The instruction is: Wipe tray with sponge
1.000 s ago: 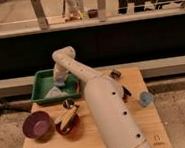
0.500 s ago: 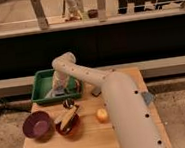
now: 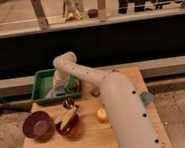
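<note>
The green tray sits at the table's back left. My arm reaches over the table into it. My gripper is low inside the tray, near its front wall, right of the middle. The sponge shows as a small pale-blue patch under the gripper, against the tray floor. The gripper looks shut on it. The arm hides the tray's right part.
A purple bowl and a red bowl holding some items stand in front of the tray. An orange fruit lies beside my arm. A light-blue cup stands at the table's right edge. A dark counter runs behind.
The gripper has stayed in the tray, shifting only slightly. The forearm has swung over the table, and the orange fruit it hid a second ago now shows.
</note>
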Available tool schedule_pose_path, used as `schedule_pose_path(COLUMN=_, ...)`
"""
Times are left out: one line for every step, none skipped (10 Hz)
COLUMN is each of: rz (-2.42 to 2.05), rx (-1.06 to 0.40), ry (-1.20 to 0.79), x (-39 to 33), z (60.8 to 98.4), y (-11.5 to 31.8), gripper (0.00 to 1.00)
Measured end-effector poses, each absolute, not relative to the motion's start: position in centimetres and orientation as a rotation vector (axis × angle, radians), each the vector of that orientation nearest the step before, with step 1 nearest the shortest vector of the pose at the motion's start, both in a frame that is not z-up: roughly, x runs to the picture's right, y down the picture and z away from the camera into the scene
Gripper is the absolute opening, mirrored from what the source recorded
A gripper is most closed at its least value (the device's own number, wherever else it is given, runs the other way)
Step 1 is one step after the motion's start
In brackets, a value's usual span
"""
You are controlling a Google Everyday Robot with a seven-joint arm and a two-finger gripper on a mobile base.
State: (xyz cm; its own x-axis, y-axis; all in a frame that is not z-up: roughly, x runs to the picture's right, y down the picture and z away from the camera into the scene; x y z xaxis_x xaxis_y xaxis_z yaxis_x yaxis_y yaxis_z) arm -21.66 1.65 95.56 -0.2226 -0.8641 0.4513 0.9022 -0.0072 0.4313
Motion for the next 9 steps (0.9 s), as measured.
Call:
schedule_pose_path(rz=-1.627, rx=-0.066, ry=-0.756, x=-21.57, z=95.56, y=1.60, gripper=0.00)
schedule_pose_path(rz=-1.626, rx=-0.067, ry=-0.755, x=-21.41, z=95.62, y=1.61, gripper=0.00)
schedule_pose_path(rz=-1.626, rx=-0.067, ry=-0.755, x=-21.39, z=95.61, y=1.58, gripper=0.00)
schedule_pose_path(rz=-1.626, rx=-0.067, ry=-0.755, x=-21.46, z=95.60, y=1.61, gripper=0.00)
schedule_pose_path(rz=-1.627, rx=-0.067, ry=-0.755, x=-21.51, z=95.59, y=1.62, gripper=0.00)
schedule_pose_path(rz=-1.626, rx=-0.067, ry=-0.755, x=-21.51, z=95.60, y=1.62, gripper=0.00)
schedule_pose_path(rz=-1.626, rx=-0.067, ry=-0.755, x=-21.47, z=95.60, y=1.62, gripper=0.00)
schedule_pose_path(rz=-1.627, rx=-0.067, ry=-0.756, x=-21.55, z=95.59, y=1.63, gripper=0.00)
schedule_pose_path(rz=-1.627, rx=-0.067, ry=-0.756, x=-21.58, z=95.58, y=1.66, gripper=0.00)
